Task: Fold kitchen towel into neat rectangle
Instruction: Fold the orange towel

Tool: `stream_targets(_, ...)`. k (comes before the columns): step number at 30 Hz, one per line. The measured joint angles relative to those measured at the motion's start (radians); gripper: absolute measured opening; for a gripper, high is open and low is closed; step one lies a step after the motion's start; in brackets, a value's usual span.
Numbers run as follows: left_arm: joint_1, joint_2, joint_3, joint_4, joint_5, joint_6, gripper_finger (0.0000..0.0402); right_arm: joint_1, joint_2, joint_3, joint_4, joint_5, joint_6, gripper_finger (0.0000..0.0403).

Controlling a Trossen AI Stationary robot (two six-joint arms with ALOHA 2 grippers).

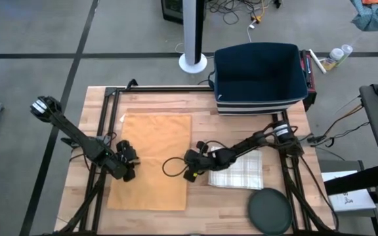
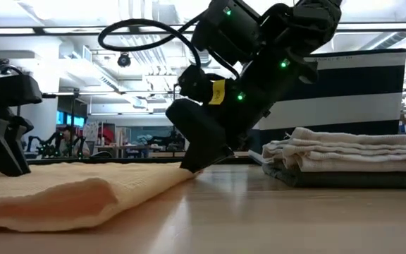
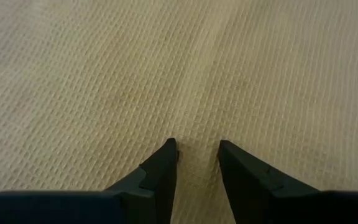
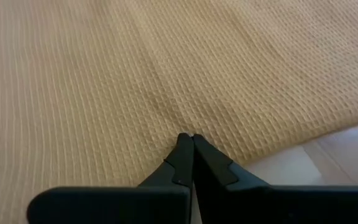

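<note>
High view: orange-tan kitchen towel [image 1: 153, 160] lies spread flat on the wooden surface [image 1: 202, 105], w/ both grippers down on it. Left gripper [image 1: 127, 172] sits at the towel's left side, right gripper [image 1: 190, 172] at the towel's right edge. Left wrist view: left fingers [image 3: 160, 171] stand partly apart, a narrow strip of waffle-weave cloth showing between the tips; tips are at the cloth, but can't tell if they pinch any of it. Right wrist view: right fingers [image 4: 182, 155] are pressed tight together, tips meeting on the weave just inside the towel's edge, bare wood close beside them; whether any cloth is caught between the tips can't be told. Low view: right gripper's tip comes down right where the towel's edge meets the surface, cloth rising in a low rumpled hump away from it toward the left gripper [image 2: 5, 166], which stands over the towel's far part. Behind the right fingers, toward that arm's base, a folded checked white cloth [image 1: 237, 169] lies apart from the orange towel; in low view it reads as a small stack of folded cloths. Dark blue bin [image 1: 260, 77] sits at the surface's back edge, dark round lid [image 1: 269, 211] near the front corner, both well apart from either set of fingers.
</note>
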Motion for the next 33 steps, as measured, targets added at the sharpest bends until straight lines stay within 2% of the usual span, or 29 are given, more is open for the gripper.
stream_targets(5, 0.0, 0.011, 0.001, 0.025, -0.002, 0.001, 0.0114, 0.01, -0.068, 0.007, -0.028, 0.005, -0.097, 0.0)
stream_targets(9, 0.0, 0.011, 0.0, 0.059, -0.071, 0.024, 0.0114, 0.006, -0.083, -0.004, 0.02, 0.029, -0.11, 0.0)
stream_targets(18, 0.0, 0.021, -0.001, 0.066, -0.076, 0.034, 0.0114, -0.002, -0.028, -0.068, 0.029, 0.041, 0.018, 0.0)
stream_targets(27, 0.0, 0.038, 0.0, 0.072, -0.073, 0.034, 0.0114, 0.001, -0.076, -0.021, -0.002, 0.026, -0.046, 0.0)
stream_targets(33, 0.0, 0.036, 0.0, 0.075, -0.073, 0.034, 0.0114, -0.006, -0.057, -0.029, -0.001, 0.034, -0.045, 0.0)
